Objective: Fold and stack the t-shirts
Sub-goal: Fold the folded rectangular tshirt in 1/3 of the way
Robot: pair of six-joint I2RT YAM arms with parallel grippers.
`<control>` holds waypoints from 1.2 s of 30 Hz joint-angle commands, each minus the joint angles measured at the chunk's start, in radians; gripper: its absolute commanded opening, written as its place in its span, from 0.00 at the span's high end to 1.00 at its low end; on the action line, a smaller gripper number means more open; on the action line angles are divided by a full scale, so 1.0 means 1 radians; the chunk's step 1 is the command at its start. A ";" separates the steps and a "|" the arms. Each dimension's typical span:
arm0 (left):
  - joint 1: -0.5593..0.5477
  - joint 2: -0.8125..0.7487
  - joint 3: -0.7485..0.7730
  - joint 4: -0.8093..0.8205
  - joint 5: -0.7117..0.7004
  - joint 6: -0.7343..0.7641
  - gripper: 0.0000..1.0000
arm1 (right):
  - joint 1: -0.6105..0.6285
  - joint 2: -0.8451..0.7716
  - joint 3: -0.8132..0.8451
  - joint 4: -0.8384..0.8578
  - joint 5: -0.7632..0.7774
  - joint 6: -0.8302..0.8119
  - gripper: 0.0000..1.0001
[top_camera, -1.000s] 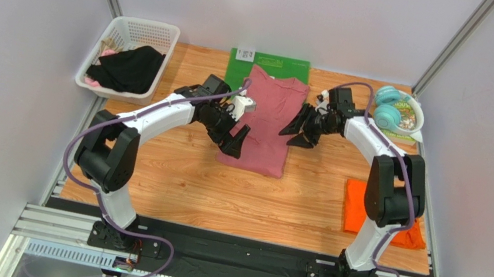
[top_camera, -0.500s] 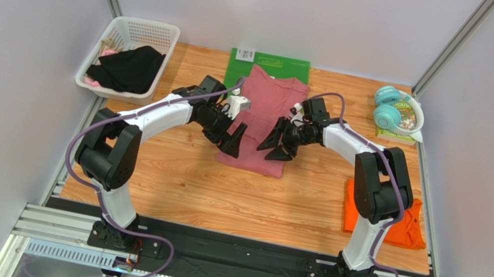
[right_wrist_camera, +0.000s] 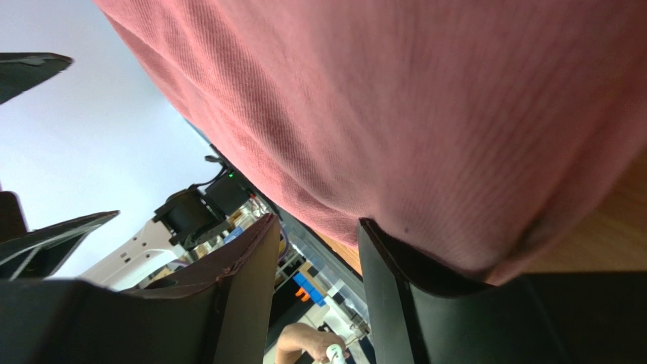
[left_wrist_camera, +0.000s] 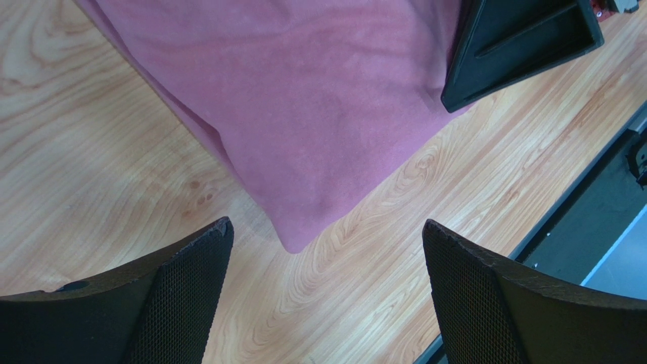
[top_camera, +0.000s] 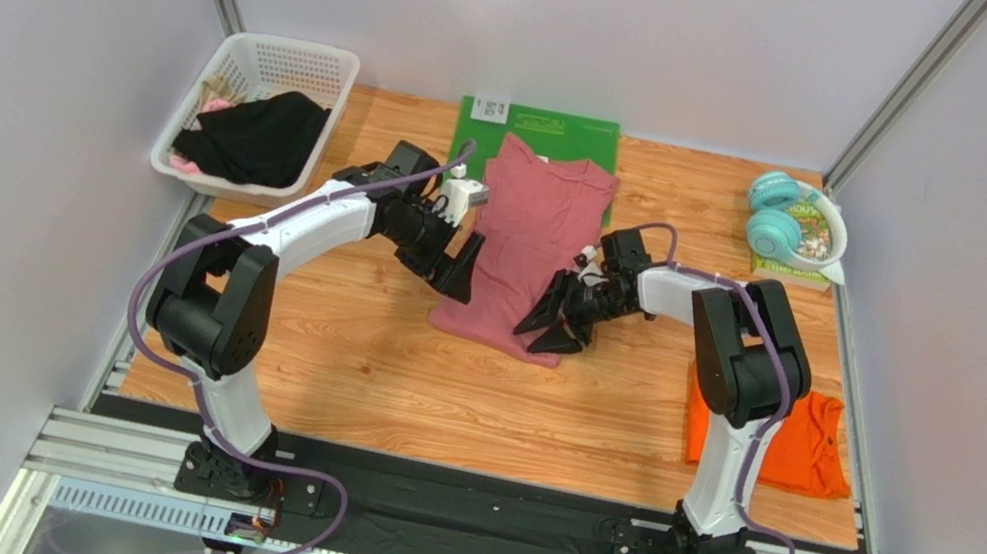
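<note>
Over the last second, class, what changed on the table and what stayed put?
The right pincer swung inward and toward the arms' bases, to the near right corner of the pink t-shirt. The left pincer drew back slightly to its left edge. Nothing was grasped; both stay open. The orange t-shirt lies unmoved.

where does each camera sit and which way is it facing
top external: above and behind, looking down on the table; left arm, right arm show whole
left wrist: looking down through the open left claw at the pink t-shirt corner
right wrist: low, facing the shirt's edge past the right claw
shared: both wrist views show the pink t-shirt
</note>
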 commanded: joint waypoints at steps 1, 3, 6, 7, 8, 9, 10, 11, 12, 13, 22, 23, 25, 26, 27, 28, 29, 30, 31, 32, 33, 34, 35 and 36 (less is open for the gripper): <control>0.008 -0.049 0.044 0.002 0.011 0.001 0.00 | 0.011 -0.122 0.016 -0.107 0.103 -0.055 0.50; 0.010 -0.058 0.044 0.002 0.008 0.002 0.00 | 0.015 -0.178 0.072 -0.153 0.106 -0.052 0.49; 0.011 -0.066 0.043 0.003 0.002 0.002 0.00 | 0.049 -0.235 0.150 -0.188 0.101 -0.042 0.48; 0.013 -0.069 0.041 0.005 -0.001 0.002 0.00 | 0.061 -0.233 0.161 -0.188 0.095 -0.030 0.48; 0.016 -0.070 0.040 0.008 -0.006 -0.005 0.00 | 0.072 -0.227 0.172 -0.185 0.091 -0.024 0.48; 0.023 -0.073 0.037 0.016 -0.015 -0.010 0.00 | 0.095 -0.212 0.177 -0.169 0.090 -0.018 0.48; 0.030 -0.078 0.035 0.022 -0.017 -0.016 0.00 | 0.107 -0.199 0.175 -0.153 0.087 -0.001 0.48; 0.036 -0.081 0.034 0.031 -0.017 -0.027 0.00 | 0.116 -0.186 0.171 -0.139 0.072 0.013 0.48; 0.048 -0.084 0.032 0.036 -0.027 -0.033 0.00 | 0.138 -0.157 0.162 -0.100 0.063 0.022 0.48; 0.054 -0.090 0.032 0.039 -0.032 -0.037 0.00 | 0.148 -0.141 0.160 -0.083 0.052 0.037 0.48; 0.089 -0.090 0.026 0.045 -0.052 -0.047 0.00 | 0.176 0.020 0.105 -0.003 0.035 0.048 0.49; 0.092 -0.090 0.026 0.045 -0.053 -0.048 0.00 | 0.176 0.026 0.094 0.003 0.035 0.048 0.49; 0.094 -0.089 0.028 0.043 -0.049 -0.047 0.00 | 0.176 0.040 0.080 0.016 0.037 0.048 0.49; 0.096 -0.089 0.029 0.045 -0.047 -0.047 0.00 | 0.176 0.045 0.071 0.019 0.032 0.048 0.49; 0.096 -0.087 0.031 0.045 -0.044 -0.047 0.00 | 0.176 0.045 0.068 0.025 0.029 0.053 0.49; 0.097 -0.087 0.032 0.045 -0.043 -0.047 0.00 | 0.178 0.042 0.066 0.025 0.023 0.054 0.49; 0.097 -0.087 0.034 0.043 -0.040 -0.048 0.00 | 0.181 0.029 0.066 0.023 0.017 0.054 0.49; 0.097 -0.089 0.035 0.042 -0.040 -0.048 0.00 | 0.181 0.023 0.066 0.022 0.011 0.059 0.49; 0.097 -0.090 0.038 0.042 -0.037 -0.048 0.00 | 0.181 0.012 0.069 0.020 -0.011 0.062 0.49; 0.097 -0.092 0.040 0.036 -0.033 -0.048 0.00 | 0.181 -0.012 0.076 0.014 -0.023 0.063 0.49; 0.097 -0.095 0.043 0.034 -0.033 -0.047 0.00 | 0.181 -0.027 0.100 0.010 -0.032 0.063 0.49; 0.097 -0.098 0.046 0.031 -0.030 -0.048 0.00 | 0.181 -0.044 0.118 -0.001 -0.044 0.062 0.49; 0.097 -0.099 0.047 0.030 -0.027 -0.047 0.00 | 0.175 -0.067 0.137 -0.009 -0.054 0.063 0.48; 0.097 -0.103 0.049 0.030 -0.027 -0.047 0.00 | 0.173 -0.073 0.176 -0.010 -0.063 0.063 0.48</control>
